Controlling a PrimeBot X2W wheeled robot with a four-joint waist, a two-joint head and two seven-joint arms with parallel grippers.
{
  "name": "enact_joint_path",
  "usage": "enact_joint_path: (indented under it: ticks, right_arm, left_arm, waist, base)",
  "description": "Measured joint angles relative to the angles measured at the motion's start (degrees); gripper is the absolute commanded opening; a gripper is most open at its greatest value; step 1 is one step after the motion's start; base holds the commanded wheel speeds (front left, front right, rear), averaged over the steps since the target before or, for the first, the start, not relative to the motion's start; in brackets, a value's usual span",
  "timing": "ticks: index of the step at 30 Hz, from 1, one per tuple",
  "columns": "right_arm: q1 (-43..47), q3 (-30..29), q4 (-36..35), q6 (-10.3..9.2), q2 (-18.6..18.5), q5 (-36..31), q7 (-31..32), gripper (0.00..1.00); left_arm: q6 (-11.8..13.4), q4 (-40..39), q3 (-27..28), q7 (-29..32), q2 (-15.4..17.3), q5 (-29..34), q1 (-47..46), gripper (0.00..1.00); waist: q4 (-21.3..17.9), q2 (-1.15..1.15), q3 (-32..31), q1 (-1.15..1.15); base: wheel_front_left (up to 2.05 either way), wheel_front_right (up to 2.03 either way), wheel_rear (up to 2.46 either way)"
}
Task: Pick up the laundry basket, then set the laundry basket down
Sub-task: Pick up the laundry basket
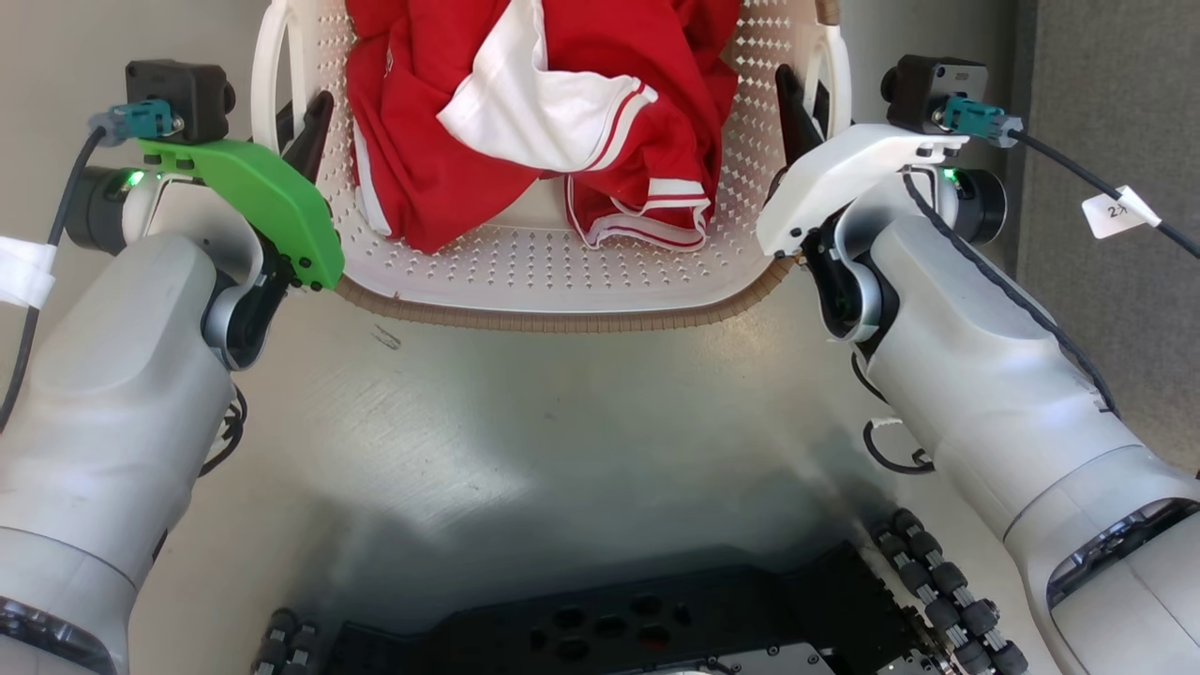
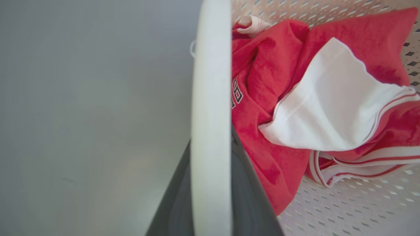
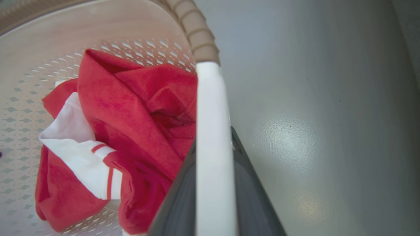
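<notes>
The laundry basket (image 1: 562,272), cream-white and perforated with a brown woven-look rim, sits at the top centre of the head view between my arms. A red and white garment (image 1: 450,150) lies crumpled inside it. My left gripper (image 1: 298,131), under a green cover, is shut on the basket's left white handle (image 1: 265,66). My right gripper (image 1: 804,108) is shut on the right handle (image 1: 837,66). In the left wrist view the handle (image 2: 210,82) runs straight up between the dark fingers of the left gripper (image 2: 211,141). The right wrist view shows the right gripper (image 3: 213,137) clamping its handle (image 3: 210,98) the same way.
Glossy grey floor (image 1: 525,422) lies beneath and around the basket. My dark wheeled base (image 1: 656,619) is at the bottom edge. A darker grey strip (image 1: 1106,94) runs along the right, with a tagged cable (image 1: 1116,211) crossing it.
</notes>
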Motion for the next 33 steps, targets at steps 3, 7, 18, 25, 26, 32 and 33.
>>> enact_joint_path:
  ticks: [3, 7, 18, 25, 26, 32, 33]
  right_arm:
    - [0.0, 0.6, 0.2, 0.0, 0.0, 0.0, 0.0, 0.0]
    - [0.0, 1.7, 0.9, -0.01, 0.0, 0.8, 0.0, 0.0]
    - [1.7, 6.5, 3.5, 0.9, 0.0, 2.9, 0.0, 0.0]
    - [4.1, 9.1, 4.4, 2.58, -0.1, 5.1, 0.3, 0.0]
    - [4.2, 9.5, 4.6, 2.68, -0.1, 5.5, 0.4, 0.0]
    - [5.7, 11.1, 5.8, 3.83, -0.1, 7.2, 2.6, 0.0]
    - [6.1, 11.4, 5.9, 4.26, -0.1, 7.5, 2.9, 0.0]
  left_arm:
    - [0.0, 1.2, -0.5, -0.5, -0.3, -0.5, 0.0, 0.0]
    - [0.0, 2.1, -1.2, -0.6, -0.8, -1.3, 0.1, 0.0]
    - [0.0, 5.2, -3.0, -1.0, -2.0, -4.5, 3.5, 0.0]
    - [0.0, 6.8, -3.8, -0.1, -2.7, -6.5, 6.7, 0.0]
    - [0.0, 7.0, -3.8, 0.1, -2.8, -7.0, 7.0, 0.0]
    - [0.0, 8.2, -4.5, 1.3, -3.6, -8.5, 9.2, 0.0]
    - [0.0, 8.5, -4.6, 1.6, -3.7, -8.8, 9.6, 0.0]
  waist:
    - [0.1, 0.0, -1.0, 0.0]
    - [0.3, 0.0, -2.6, 0.0]
    - [0.4, 0.0, -9.5, 0.0]
    - [0.1, 0.0, -14.7, 0.0]
    - [0.0, 0.0, -15.5, 0.0]
    - [-0.4, 0.0, -20.2, 0.0]
    - [-0.4, 0.0, -21.1, 0.0]
  base:
    - [0.0, 0.0, 0.0]
    - [0.0, 0.0, 0.0]
    - [0.0, 0.0, 0.0]
    - [0.0, 0.0, 0.0]
    - [0.0, 0.0, 0.0]
    - [0.0, 0.0, 0.0]
    - [0.0, 0.0, 0.0]
